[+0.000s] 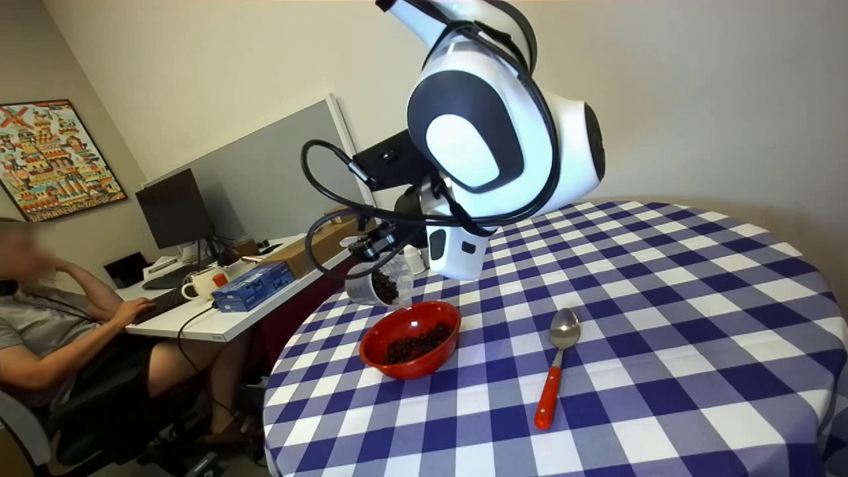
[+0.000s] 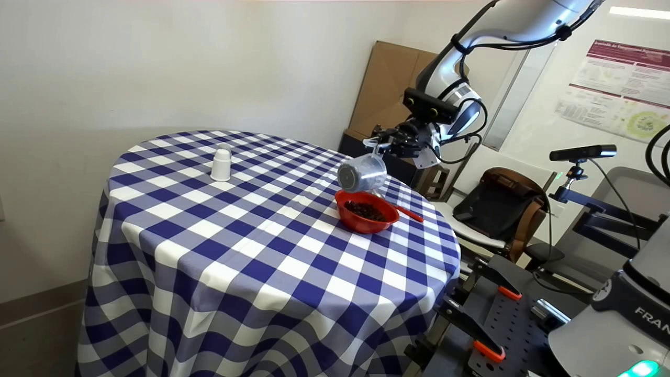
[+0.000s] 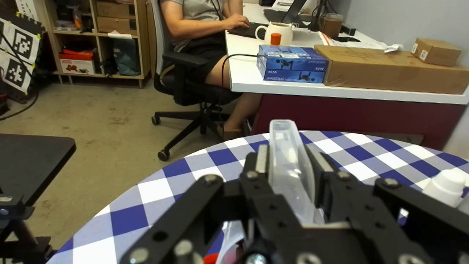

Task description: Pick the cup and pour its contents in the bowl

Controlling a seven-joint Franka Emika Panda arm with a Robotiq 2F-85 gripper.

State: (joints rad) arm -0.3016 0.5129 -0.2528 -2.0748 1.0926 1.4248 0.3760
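The clear cup [image 1: 360,290] is tilted above the red bowl [image 1: 424,366], its mouth turned down toward it. Dark small pieces lie inside the cup near its mouth, and more lie in the bowl. The cup [image 2: 362,174] and bowl [image 2: 366,226] also show in an exterior view, with the cup over the bowl's far edge. My gripper [image 3: 288,159] is shut on the cup's long clear handle, seen between the fingers in the wrist view. The gripper also shows in both exterior views [image 1: 372,246] [image 2: 381,145]. In the wrist view the bowl [image 3: 211,259] is mostly hidden.
A silver spoon with a red handle [image 1: 548,397] lies on the checkered table beside the bowl. A white bottle-like thing [image 2: 221,165] stands farther along the table; it also shows in the wrist view [image 3: 445,185]. A desk [image 1: 228,324] with boxes and a seated person is beyond the table.
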